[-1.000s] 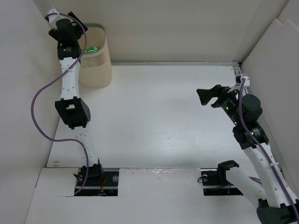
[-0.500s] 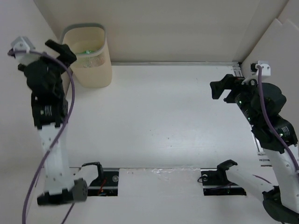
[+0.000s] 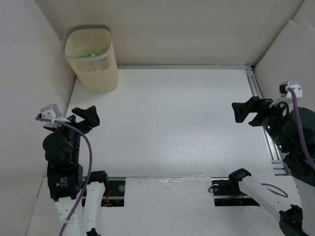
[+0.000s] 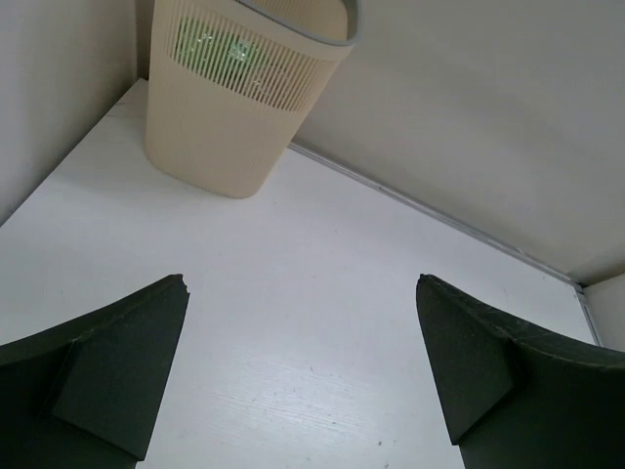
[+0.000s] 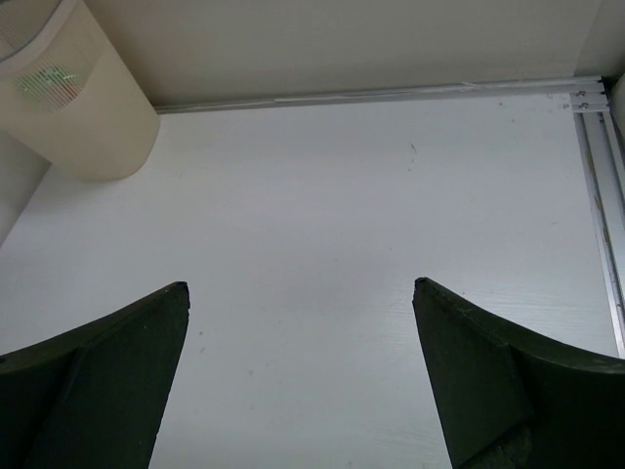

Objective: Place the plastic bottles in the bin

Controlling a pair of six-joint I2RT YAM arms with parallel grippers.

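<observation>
The cream-beige bin (image 3: 95, 59) stands at the table's back left corner. It also shows in the left wrist view (image 4: 234, 98) and in the right wrist view (image 5: 78, 107). Something green, a bottle (image 3: 91, 54), lies inside it and shows through the perforated wall (image 4: 220, 49). The other bottles are hidden. My left gripper (image 3: 87, 118) is open and empty near the table's left front, far from the bin. My right gripper (image 3: 246, 112) is open and empty near the right edge. Both show bare table between their fingers.
White walls enclose the table at the left, back and right. A metal rail (image 3: 261, 103) runs along the right edge and another strip (image 3: 182, 67) along the back. The arm bases (image 3: 106, 189) sit at the front edge.
My left arm has pulled back from beside the bin to the table's left front. My right gripper has drawn back toward the right edge. Both stay open and empty.
</observation>
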